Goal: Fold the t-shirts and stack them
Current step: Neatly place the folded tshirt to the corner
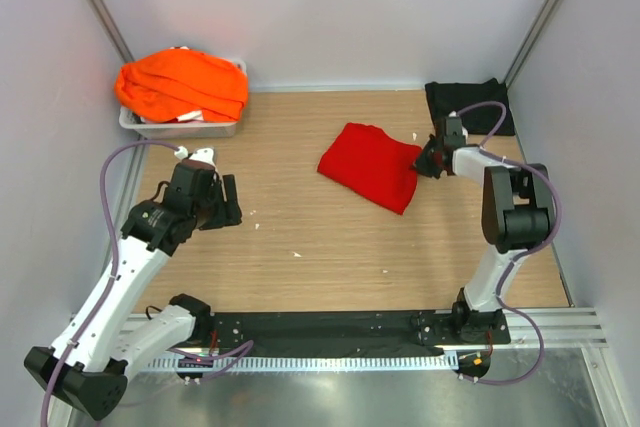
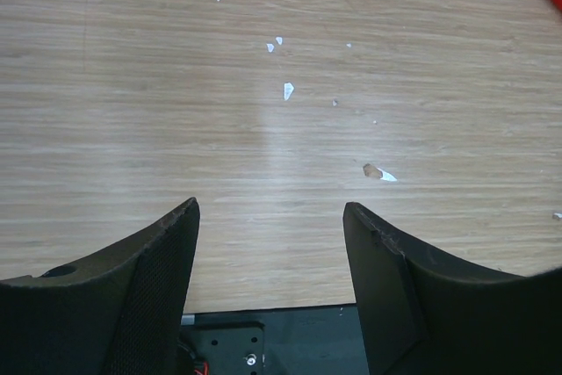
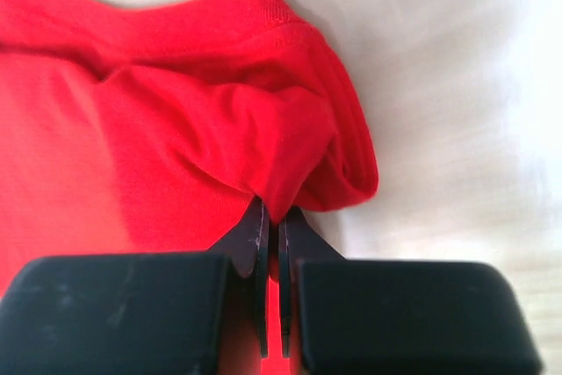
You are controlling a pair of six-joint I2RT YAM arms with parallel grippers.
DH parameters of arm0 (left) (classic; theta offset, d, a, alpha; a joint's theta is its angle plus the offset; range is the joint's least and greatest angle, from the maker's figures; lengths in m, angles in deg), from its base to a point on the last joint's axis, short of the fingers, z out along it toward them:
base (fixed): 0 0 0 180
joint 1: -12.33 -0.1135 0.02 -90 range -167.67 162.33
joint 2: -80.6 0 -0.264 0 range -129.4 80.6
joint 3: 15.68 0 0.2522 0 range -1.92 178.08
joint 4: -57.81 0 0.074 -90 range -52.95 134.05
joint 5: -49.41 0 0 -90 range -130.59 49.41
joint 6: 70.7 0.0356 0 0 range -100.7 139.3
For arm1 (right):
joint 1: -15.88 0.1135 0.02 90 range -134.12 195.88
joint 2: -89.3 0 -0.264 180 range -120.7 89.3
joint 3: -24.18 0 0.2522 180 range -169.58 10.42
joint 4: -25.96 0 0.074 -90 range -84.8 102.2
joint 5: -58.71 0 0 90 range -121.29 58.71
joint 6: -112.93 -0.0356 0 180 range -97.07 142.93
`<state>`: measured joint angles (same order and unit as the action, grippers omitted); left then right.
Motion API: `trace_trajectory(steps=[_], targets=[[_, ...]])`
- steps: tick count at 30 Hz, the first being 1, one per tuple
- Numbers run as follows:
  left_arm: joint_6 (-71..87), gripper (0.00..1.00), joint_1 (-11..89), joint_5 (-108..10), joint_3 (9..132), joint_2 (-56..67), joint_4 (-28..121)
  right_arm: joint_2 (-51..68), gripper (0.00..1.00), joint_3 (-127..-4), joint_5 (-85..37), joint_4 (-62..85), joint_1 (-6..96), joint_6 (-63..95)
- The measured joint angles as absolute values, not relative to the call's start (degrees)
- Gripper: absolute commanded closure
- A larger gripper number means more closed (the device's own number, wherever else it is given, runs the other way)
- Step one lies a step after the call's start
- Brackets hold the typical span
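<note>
Red shirt: lies loosely folded on the wooden table, right of centre, with its right corner bunched up.
Right gripper: clamped on that bunched red cloth, jaws pressed nearly together with a fold pinched between them (the wrist view shows it plainly).
Left gripper: jaws apart, holding nothing, over bare wood on the left side, well apart from the red shirt.
Orange shirts: heaped in the grey tray at the far left corner, spilling over its rim.
Black shirt: flat at the far right corner, just behind the right gripper.
Flecks: small white bits scattered on the wood ahead of the left gripper.
</note>
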<state>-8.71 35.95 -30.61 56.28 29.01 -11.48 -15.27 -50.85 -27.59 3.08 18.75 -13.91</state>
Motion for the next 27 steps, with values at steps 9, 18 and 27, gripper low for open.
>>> trace_trajectory(steps=[9,18,27], targets=[[-8.7,0.32,35.9,-30.2,55.5,28.7,-10.4,-25.2,0.99,-80.4,-33.8,-9.5,17.9,2.1],[-8.7,0.33,35.9,-30.3,55.1,28.4,-9.7,-39.0,0.99,-111.4,-39.7,-19.2,16.8,13.4],[-8.7,0.34,35.9,-30.3,55.1,27.4,-9.4,-45.7,0.99,-124.1,-43.8,-24.6,14.8,18.4]])
